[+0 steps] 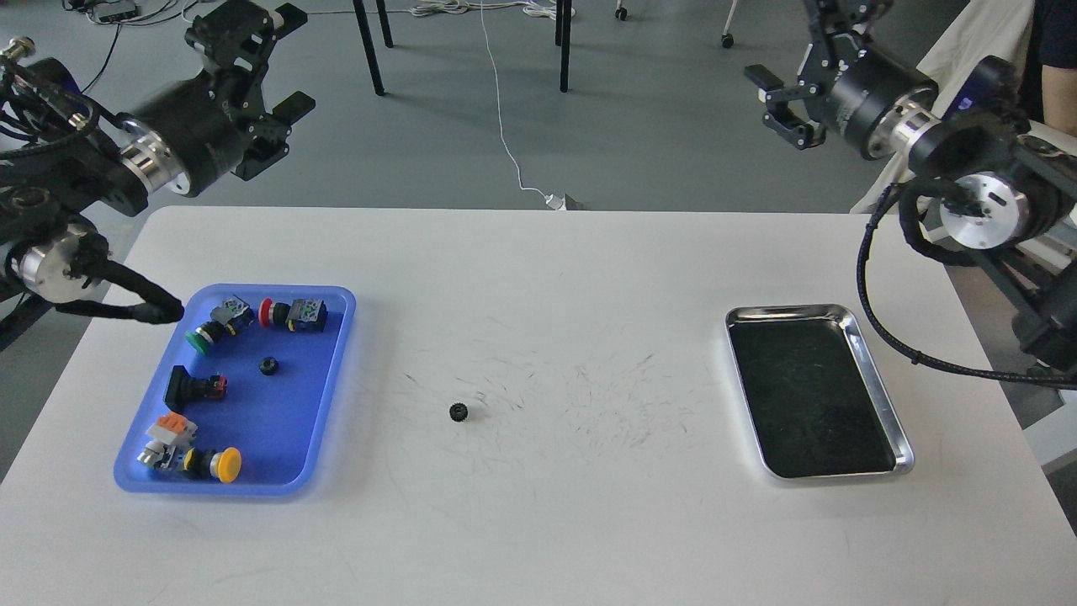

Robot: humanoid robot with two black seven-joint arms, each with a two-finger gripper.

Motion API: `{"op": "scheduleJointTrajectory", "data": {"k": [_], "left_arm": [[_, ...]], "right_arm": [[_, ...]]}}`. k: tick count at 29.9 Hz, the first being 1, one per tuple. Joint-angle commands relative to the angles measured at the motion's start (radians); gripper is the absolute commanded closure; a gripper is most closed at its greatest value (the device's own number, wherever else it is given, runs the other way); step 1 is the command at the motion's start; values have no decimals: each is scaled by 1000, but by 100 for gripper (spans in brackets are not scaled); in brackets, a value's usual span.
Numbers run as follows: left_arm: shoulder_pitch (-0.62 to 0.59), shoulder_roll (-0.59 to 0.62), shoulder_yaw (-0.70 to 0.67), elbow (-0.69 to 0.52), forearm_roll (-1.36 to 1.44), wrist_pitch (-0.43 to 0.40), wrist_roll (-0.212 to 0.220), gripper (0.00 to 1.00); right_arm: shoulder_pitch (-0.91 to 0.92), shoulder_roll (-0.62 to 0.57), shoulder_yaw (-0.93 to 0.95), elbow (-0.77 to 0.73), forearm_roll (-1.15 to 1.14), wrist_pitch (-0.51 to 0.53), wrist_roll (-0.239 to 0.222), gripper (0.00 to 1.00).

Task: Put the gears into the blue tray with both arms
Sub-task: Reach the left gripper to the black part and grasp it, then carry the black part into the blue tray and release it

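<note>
Two gears: one [268,365] trayed, one [458,411] outside.

You are looking at a robotics lab or test room. A plain white table [538,353], its top scuffed with dark marks, stands on a grey floor [656,109]. A loose white cable [505,135] trails to an adapter, and black furniture legs [370,46] and castor wheels [728,39] stand behind.
</note>
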Motion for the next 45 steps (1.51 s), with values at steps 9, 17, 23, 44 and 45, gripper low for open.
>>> {"op": "scheduleJointTrajectory", "data": {"k": [9,17,23,44,45], "left_arm": [[97,49,161,-295,743,10,-12,2],[277,-167,161,-190,1351,54,-2,2],[323,-284,161,-51,1598,81,1,4],[401,-371,161,158,1722,91,-12,19],[403,-373,161,163,1722,91,-12,20]], "right_arm": [[-555,-71,389,44,391,323,6,6],[-661,-2,382,43,386,326,22,3],[-672,17,374,40,382,326,22,3],[-669,9,375,45,376,326,20,4],[-669,9,375,45,376,326,20,4]]}}
